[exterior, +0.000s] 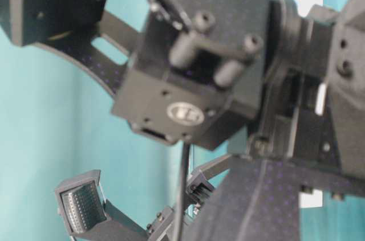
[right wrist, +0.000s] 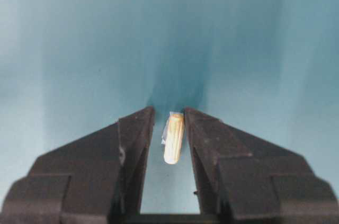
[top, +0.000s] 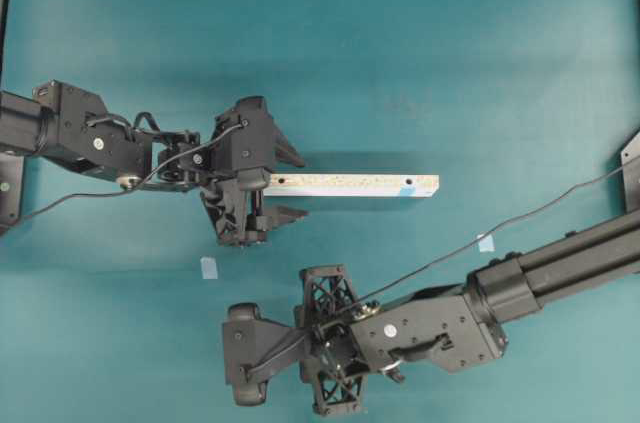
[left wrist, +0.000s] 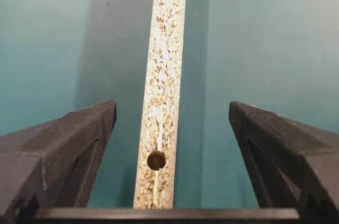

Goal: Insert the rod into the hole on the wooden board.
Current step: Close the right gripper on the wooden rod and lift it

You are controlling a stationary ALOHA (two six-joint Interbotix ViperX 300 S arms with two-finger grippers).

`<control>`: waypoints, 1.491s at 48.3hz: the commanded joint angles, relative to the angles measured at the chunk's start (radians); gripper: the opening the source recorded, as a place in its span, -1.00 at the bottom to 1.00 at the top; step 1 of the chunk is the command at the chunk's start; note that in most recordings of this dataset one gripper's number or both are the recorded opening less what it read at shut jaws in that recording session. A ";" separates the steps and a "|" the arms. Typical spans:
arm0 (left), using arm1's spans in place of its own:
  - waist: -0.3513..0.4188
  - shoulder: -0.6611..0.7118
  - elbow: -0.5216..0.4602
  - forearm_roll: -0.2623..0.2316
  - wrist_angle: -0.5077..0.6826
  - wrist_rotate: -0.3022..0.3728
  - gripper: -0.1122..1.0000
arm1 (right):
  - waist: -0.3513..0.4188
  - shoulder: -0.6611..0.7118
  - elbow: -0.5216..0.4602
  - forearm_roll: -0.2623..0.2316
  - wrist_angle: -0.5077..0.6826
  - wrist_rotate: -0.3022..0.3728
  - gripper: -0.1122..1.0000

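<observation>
Board: long, narrow, pale speckled wooden strip, lying flat on the teal worktop near its middle, lengthwise left to right in the overhead view. A plain dark hole sits near its left end; the hole with the light-blue mark sits near its right end.

Left claw: spread wide, fingers on either side of the board's left end and apart from it. In the left wrist view the strip runs up between the two black fingers, with clear worktop on both sides and the plain dark hole close to the camera.

Rod: tiny, short cream-tan peg, lying on the worktop toward the near edge, well apart from the board. A pale-blue tape scrap shows just beside it on its left.

Right claw: narrowed around the rod, one finger on each side. Its right finger looks to be touching the peg; a thin gap shows on the left, so a firm pinch cannot be told. In the overhead view this claw sits near the near edge, and the rod is hidden under it.

Tape squares: one pale-blue square below the left claw, another below the board's right end.

Table-level view: filled by blurred black arm parts.
</observation>
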 commanded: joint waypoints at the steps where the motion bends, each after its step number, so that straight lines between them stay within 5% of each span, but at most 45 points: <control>1: -0.005 -0.014 -0.014 0.003 -0.008 -0.008 1.00 | -0.003 -0.017 -0.028 -0.003 -0.015 -0.005 -0.22; 57: -0.014 -0.014 -0.015 0.003 -0.005 -0.008 1.00 | 0.000 -0.018 -0.025 -0.028 0.008 0.002 -0.23; 72: -0.015 -0.014 -0.011 0.003 -0.003 -0.008 1.00 | 0.000 -0.020 -0.026 -0.031 0.006 -0.003 -0.64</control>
